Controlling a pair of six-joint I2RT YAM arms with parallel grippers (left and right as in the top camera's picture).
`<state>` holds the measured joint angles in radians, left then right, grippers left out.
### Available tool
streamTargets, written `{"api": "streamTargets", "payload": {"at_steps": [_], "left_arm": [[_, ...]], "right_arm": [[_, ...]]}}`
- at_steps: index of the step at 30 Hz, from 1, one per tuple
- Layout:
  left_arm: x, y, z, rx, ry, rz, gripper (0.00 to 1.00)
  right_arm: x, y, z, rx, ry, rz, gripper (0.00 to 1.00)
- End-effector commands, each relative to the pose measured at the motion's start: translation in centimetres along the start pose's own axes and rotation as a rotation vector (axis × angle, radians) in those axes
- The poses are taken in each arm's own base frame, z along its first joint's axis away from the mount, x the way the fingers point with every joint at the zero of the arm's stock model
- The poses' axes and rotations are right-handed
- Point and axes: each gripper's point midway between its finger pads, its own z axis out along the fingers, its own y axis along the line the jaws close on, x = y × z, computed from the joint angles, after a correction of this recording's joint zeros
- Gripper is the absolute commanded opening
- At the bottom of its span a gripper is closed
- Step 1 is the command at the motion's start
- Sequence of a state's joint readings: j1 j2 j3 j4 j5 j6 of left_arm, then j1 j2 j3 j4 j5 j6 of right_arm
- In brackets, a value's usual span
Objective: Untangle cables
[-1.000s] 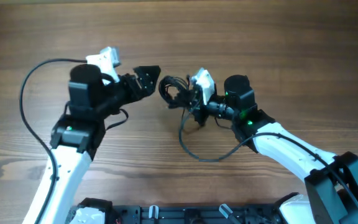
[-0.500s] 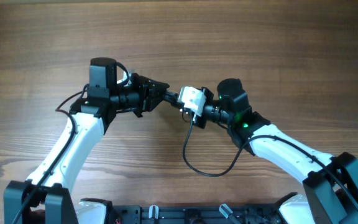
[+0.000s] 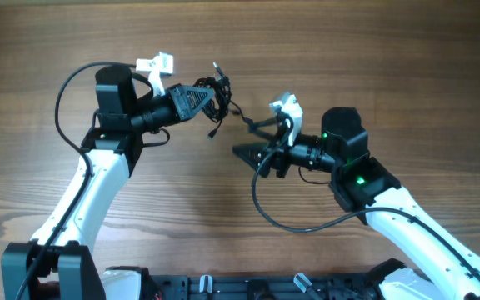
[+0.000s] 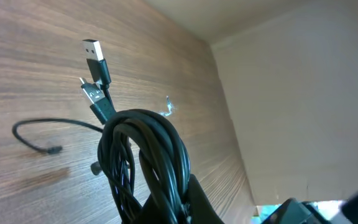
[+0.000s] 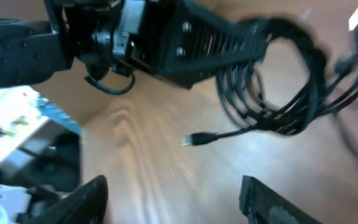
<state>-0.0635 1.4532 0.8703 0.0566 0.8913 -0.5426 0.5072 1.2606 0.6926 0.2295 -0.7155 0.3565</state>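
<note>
The cables (image 3: 217, 90) are a dark knotted bundle of thin black cords, and my left gripper (image 3: 209, 94) is shut on it left of the table's centre. One thin strand (image 3: 242, 118) trails from the bundle toward the right arm. In the left wrist view the looped cables (image 4: 143, 146) rise from my left gripper (image 4: 180, 208), with USB plugs (image 4: 95, 53) sticking up. My right gripper (image 3: 242, 153) points left, below the bundle, open and holding nothing. The right wrist view shows my right gripper (image 5: 173, 199) spread wide, the cables (image 5: 284, 93) beyond it, and one loose plug (image 5: 194, 139) dangling.
A thicker black arm cable (image 3: 294, 223) loops above the wooden table (image 3: 373, 67) in front of the right arm. Another arm cable (image 3: 61, 104) arcs beside the left arm. A black frame (image 3: 223, 287) runs along the table's front edge.
My left gripper has shut on the bundle and carried it back and left. My right gripper has let go, opened, and drawn up and slightly toward the front.
</note>
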Motion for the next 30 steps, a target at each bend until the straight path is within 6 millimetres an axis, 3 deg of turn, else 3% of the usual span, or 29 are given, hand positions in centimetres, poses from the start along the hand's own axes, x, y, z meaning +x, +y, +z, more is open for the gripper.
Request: {"api": "streamTargets", "payload": {"at_steps": [1,2,6,8,10,12,14,16,19,24,28,30], "left_arm": [[0.2,-1.2,0.1,0.054,0.028,0.019,0.04],[0.4,-1.4,0.4,0.057,0.038,-0.034,0.04],[1.5,-2.3,1.2,0.074,0.073,-0.048,0.04],[2.0,-2.8,1.6,0.080,0.088,-0.044,0.04],[2.1,-2.8,1.8,0.071,0.086,-0.056,0.04],[1.7,-2.3,1.7,0.051,0.068,-0.061,0.04],[1.3,-1.1,1.0,0.023,0.057,-0.089,0.04],[1.7,0.1,0.4,-0.008,0.070,-0.031,0.04],[3.4,-1.0,0.1,0.074,0.149,0.073,0.04],[4.9,-2.7,0.8,0.141,0.206,0.095,0.04],[6.6,-4.3,1.9,0.179,0.256,0.126,0.04],[7.1,-4.9,2.3,0.193,0.271,0.133,0.04]], "right_arm": [[2.3,-0.4,2.5,-0.019,0.067,0.350,0.70],[2.2,-0.6,3.5,-0.036,0.057,0.415,0.72],[1.5,-1.2,5.5,-0.079,0.001,0.620,0.64],[1.6,-2.6,5.9,-0.025,-0.031,0.696,0.50],[1.5,-2.7,5.9,-0.022,-0.033,0.717,0.22],[2.3,-2.5,5.8,-0.027,0.003,0.668,0.05],[3.6,-3.3,4.8,-0.036,0.079,0.643,0.05],[3.1,-3.8,2.8,-0.118,0.113,0.608,0.05],[1.9,-6.0,0.9,-0.104,0.068,0.620,0.05],[1.0,-7.2,1.0,-0.048,0.009,0.603,0.05],[1.3,-7.0,1.7,-0.028,0.007,0.599,0.05],[1.7,-7.8,2.1,0.043,-0.008,0.616,0.04]]}}
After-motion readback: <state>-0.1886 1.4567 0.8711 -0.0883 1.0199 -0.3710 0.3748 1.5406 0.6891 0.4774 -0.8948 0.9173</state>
